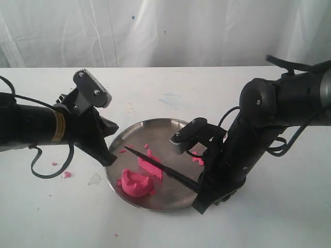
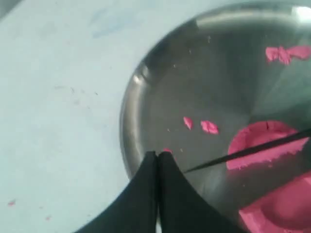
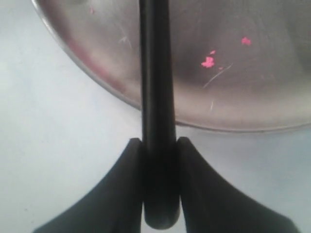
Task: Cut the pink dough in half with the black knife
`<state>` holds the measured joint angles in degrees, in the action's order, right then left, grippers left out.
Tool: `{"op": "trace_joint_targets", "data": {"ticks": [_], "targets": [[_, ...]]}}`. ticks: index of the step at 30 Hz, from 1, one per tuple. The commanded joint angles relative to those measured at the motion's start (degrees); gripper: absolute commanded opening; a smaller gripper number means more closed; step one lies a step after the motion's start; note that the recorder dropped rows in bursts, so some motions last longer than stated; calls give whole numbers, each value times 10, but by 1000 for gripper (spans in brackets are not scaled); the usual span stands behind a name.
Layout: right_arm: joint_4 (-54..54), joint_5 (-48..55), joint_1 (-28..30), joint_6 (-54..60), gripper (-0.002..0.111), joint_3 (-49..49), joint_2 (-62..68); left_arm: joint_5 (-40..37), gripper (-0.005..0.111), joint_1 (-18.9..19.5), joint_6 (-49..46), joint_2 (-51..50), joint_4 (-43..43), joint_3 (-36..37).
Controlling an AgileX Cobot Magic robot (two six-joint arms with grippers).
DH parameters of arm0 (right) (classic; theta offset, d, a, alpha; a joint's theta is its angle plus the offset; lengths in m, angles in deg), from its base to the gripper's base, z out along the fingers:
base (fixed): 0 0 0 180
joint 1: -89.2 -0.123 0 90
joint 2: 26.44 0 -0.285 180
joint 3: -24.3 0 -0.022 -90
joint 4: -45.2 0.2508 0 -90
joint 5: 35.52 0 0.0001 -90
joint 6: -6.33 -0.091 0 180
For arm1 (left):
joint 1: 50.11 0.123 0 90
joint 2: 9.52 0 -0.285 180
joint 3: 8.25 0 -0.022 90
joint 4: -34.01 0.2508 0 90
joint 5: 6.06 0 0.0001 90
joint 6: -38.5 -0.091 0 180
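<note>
Exterior view, nearest item first: white bench (image 1: 62, 222), carrying all that follows. Steel plate (image 1: 155, 129), round and shallow, at mid-bench. My right tool (image 1: 200, 192), low at the plate's near right rim, clenched on the handle of the black knife (image 1: 160, 168). The right wrist view shows one finger pressed to each side of the handle, with the butt end poking out behind them and the handle running out over the rim. Pink dough, in two pieces, both inside the plate on its left half. Near half (image 1: 135, 184), a chunky lump with a dented top, close to the near rim. Far half (image 1: 149, 168), flatter, just beyond it. The knife blade slants leftward and away from my right tool and crosses the far half, with its point out past the dough over bare steel. I cannot tell whether the edge touches the dough. My left tool (image 1: 109, 159), at the plate's left rim, fingers shut flat together with nothing between them. In the left wrist view the tips sit just at the rim, near the knife's point. Pink crumbs (image 1: 197, 160), scattered in the plate. Further crumbs (image 1: 67, 174) on the bench to the left of the plate. White curtain (image 1: 165, 31), behind the bench.
</note>
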<state>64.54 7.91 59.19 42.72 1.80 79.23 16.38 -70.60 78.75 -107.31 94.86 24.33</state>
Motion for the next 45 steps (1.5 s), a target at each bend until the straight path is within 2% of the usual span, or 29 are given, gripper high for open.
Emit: {"op": "trace_joint_targets", "data": {"ticks": [1,10,19,26,45], "targets": [[0,31,3,-40,0,0,-31,-17,0,-2,16,91,1,-1],[12,0,3,-72,0,-2,-13,-92,0,-2,30,218,1,-1],[20,1,1,-51,0,-2,-3,-132,0,-2,30,223,0,-1],[36,1,-25,-4,0,-2,-3,-134,0,-2,30,223,0,-1],[17,13,-31,-47,0,-1,26,-134,0,-2,30,223,-3,-1]]}}
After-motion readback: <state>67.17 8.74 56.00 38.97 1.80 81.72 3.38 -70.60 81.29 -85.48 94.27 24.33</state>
